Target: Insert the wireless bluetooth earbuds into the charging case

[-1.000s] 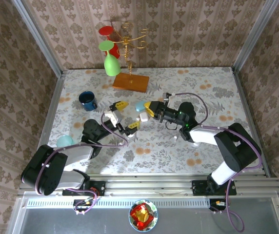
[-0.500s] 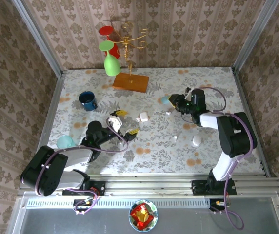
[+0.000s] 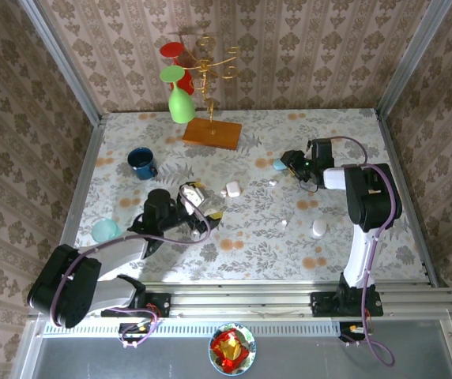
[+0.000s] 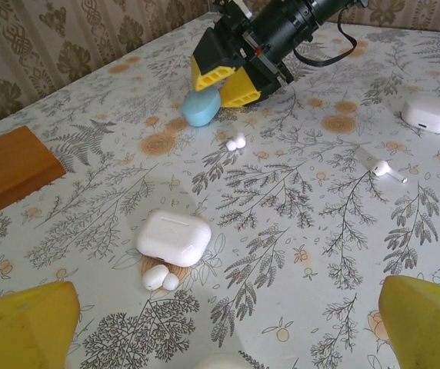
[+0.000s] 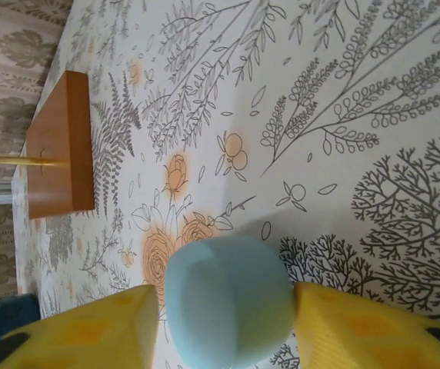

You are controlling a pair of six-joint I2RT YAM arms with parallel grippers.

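A pale teal charging case (image 5: 228, 300) lies on the table between my right gripper's (image 5: 221, 296) yellow fingers. The jaws stand parted, with a thin gap on the left side. The same teal case (image 3: 278, 164) and right gripper (image 3: 288, 163) sit at the back right. A white case (image 4: 174, 237) has two white earbuds (image 4: 159, 278) beside it. Another earbud pair (image 4: 236, 142) and a stemmed earbud (image 4: 389, 172) lie further out. My left gripper (image 4: 224, 327) is wide open and empty, hovering just short of the white case (image 3: 232, 189).
A second white oval case (image 3: 319, 229) lies at the right. A blue mug (image 3: 141, 163), a teal cup (image 3: 105, 230) and a glass stand on a wooden base (image 3: 211, 132) stand left and back. A white rounded object (image 4: 220, 361) peeks in under my left gripper.
My right gripper carried the teal case from the table's middle to the back right, set it down and parted its jaws. My left gripper came down and stayed open.
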